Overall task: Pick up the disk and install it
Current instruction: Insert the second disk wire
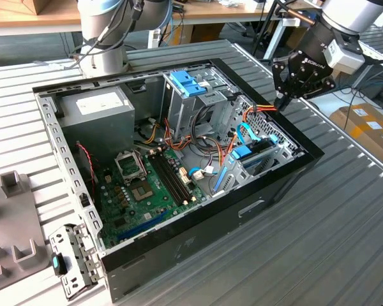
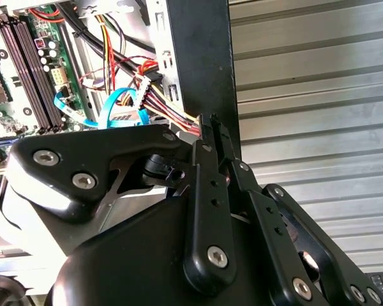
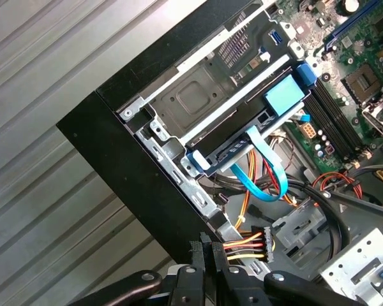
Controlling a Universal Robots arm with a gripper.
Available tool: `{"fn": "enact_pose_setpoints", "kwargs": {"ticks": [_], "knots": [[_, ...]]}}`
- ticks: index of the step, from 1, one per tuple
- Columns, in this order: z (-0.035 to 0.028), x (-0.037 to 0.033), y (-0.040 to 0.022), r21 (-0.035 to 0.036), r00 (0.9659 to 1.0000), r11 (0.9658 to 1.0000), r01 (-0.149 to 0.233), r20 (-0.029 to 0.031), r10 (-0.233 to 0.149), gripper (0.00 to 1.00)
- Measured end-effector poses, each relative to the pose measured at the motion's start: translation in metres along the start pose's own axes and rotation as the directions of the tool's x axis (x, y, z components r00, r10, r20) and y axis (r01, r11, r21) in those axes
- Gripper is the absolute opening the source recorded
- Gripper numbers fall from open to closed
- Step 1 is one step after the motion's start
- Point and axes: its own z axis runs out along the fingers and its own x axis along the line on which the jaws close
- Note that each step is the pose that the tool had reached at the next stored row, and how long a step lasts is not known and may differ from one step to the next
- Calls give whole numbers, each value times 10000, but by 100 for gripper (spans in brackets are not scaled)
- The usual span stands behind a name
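The disk (image 3: pixel 242 132), a flat slab with blue side rails and a blue tab, sits on edge in the metal bay at the corner of the open computer case (image 1: pixel 179 255). The exterior view shows the disk (image 1: pixel 246 155) near the case's right wall, with a blue cable looping over it. My gripper (image 1: pixel 282 103) hovers above the case's far right rim, apart from the disk. Both wrist views show its black fingertips (image 3: pixel 207 250) nearly together, shut on a cable bundle. In the second wrist view the gripper (image 2: pixel 210 124) points at the case's black rim, holding the red, yellow and black cable bundle (image 3: pixel 246 245).
Inside the case are a grey power supply (image 1: pixel 96 111), a metal cage with a blue cap (image 1: pixel 188 83) and the green motherboard (image 1: pixel 140 191). A loose metal bracket (image 1: pixel 73 261) and grey fixtures (image 1: pixel 13 217) lie at the exterior view's left. The arm's base (image 1: pixel 105 38) stands behind the case.
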Motion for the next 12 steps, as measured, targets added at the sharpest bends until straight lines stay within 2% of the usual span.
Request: {"fn": "enact_pose_setpoints", "kwargs": {"ticks": [4, 8, 11, 12], "knots": [[-1, -5, 4, -1, 10000, 10000, 2, -1, -2, 16], [0, -42, 34, 1, 10000, 10000, -16, -2, 16, 16], [2, -80, 67, 14, 9998, 9998, -176, -11, 176, 16], [2, -80, 67, 24, 9994, 9994, -333, -20, 333, 16]]}}
